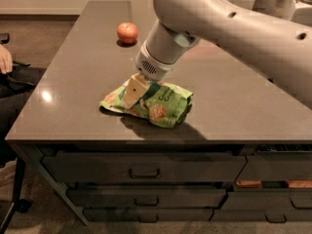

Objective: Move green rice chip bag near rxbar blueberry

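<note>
Gripper (133, 89) is down on the green rice chip bag (163, 104), buried in the raised fold at the end of the bag closest to the apple (127, 32). I can't tell whether it's clamped on the film or only resting there; the wrist and the bunched wrapper hide that. The bag lies well apart from the apple, toward the camera and slightly right of it, near the edge of the counter (58, 96) farthest from the apple.

rxbar blueberry: I don't see it. The arm (234, 28) blocks the whole stretch of counter to the right of the apple, so my guess is it's behind that. I want it in view before committing to a direction.

Why the pose looks like this: the arm reaches down steeply from above and to the right of the apple, wrist tilted, so contact lands on a ridge of the bag and not on its flat face. That makes sense to me. A puffy bag offers nothing to pinch except a fold.

Materials:
- **Bag:** thin crinkly film, light green with a dark green logo patch and round tan chip prints. It's lumpy, and I'd judge air-filled. It'll deform, and may slip or rotate if dragged.
- **Counter:** dark, smooth and semi-gloss, with a glare spot. Likely low friction.
- **Apple:** round, red-orange. It'll roll if bumped.
- **Gripper tip:** pale cream, looks like hard plastic.
</note>
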You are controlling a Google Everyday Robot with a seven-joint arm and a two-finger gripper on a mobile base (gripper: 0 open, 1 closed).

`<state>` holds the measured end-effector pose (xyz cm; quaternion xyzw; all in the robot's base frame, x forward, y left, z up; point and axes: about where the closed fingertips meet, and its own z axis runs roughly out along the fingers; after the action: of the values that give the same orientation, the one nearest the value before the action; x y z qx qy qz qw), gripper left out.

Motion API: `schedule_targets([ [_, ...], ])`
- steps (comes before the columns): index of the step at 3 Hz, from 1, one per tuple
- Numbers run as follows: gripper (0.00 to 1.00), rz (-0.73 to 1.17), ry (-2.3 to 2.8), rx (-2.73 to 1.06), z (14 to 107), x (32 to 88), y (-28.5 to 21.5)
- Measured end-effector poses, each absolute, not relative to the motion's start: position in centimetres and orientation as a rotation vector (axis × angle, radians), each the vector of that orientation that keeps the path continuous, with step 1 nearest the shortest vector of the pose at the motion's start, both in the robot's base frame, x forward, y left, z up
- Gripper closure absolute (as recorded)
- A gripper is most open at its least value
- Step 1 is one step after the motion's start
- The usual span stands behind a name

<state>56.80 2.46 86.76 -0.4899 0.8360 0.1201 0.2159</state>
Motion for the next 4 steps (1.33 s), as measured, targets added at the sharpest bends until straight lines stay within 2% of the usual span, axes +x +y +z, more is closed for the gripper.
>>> schedule_targets([
  [2,0.73,0.303,2.283,-1.501,87.6,57.7,2.2],
  [3,0.97,0.281,2.295,-1.493,89.1,60.0,1.6],
  [4,1.00,0.264,2.289,-1.449,91.1,63.1,0.8],
])
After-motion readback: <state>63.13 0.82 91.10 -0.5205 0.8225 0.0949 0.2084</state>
